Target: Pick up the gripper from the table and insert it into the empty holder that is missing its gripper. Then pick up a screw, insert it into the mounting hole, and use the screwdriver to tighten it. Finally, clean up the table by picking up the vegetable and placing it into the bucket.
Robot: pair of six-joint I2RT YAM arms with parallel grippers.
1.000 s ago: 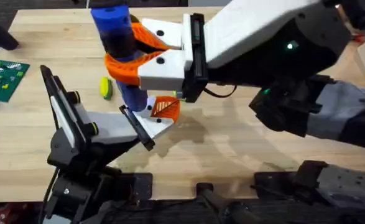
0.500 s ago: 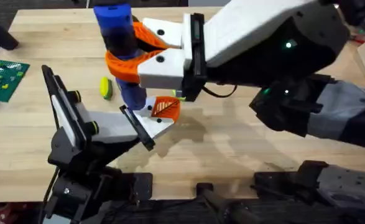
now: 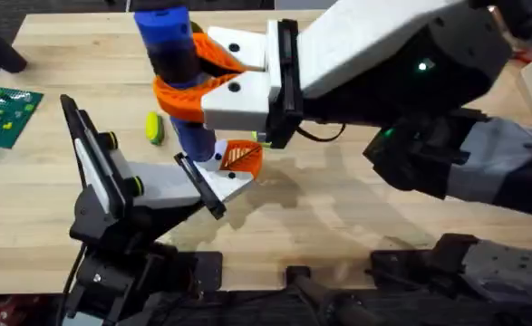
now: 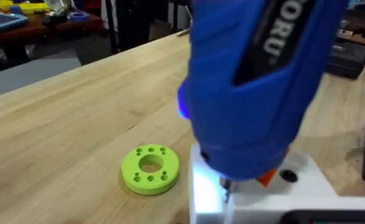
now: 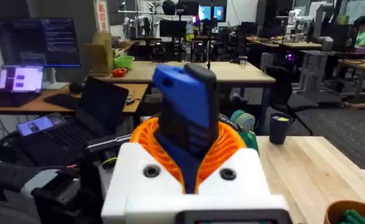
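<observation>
Blue screwdriver (image 3: 177, 72) stands near upright over the wooden table (image 3: 338, 199), pinched between the curved orange fingers (image 3: 179, 98) of the right gripper (image 3: 198, 77), which reaches in from the right side of the overhead view. Its narrower lower shaft comes down at the holder (image 3: 218, 181), the white bracket with a thin black bar at its tip, on the left arm's end. Small orange ribbed gripper (image 3: 241, 158) sits at the holder's tip, just beside the screwdriver shaft. In the left wrist view the screwdriver (image 4: 257, 81) is close up, its tip meeting the white bracket (image 4: 257, 196), with a bit of orange just under the tool body. Whether the left arm's own claw is spread or pressed together cannot be told. Yellow and green vegetable (image 3: 155, 127) lies on the table just left of the screwdriver shaft, apart from it. Flat lime-green ring (image 4: 150, 169) with a centre hole lies on the wood near the bracket. Green board (image 3: 3, 113) with small parts sits at the table's left edge. From the right wrist view, the screwdriver's top (image 5: 185, 112) rises between the orange fingers (image 5: 232, 149).
</observation>
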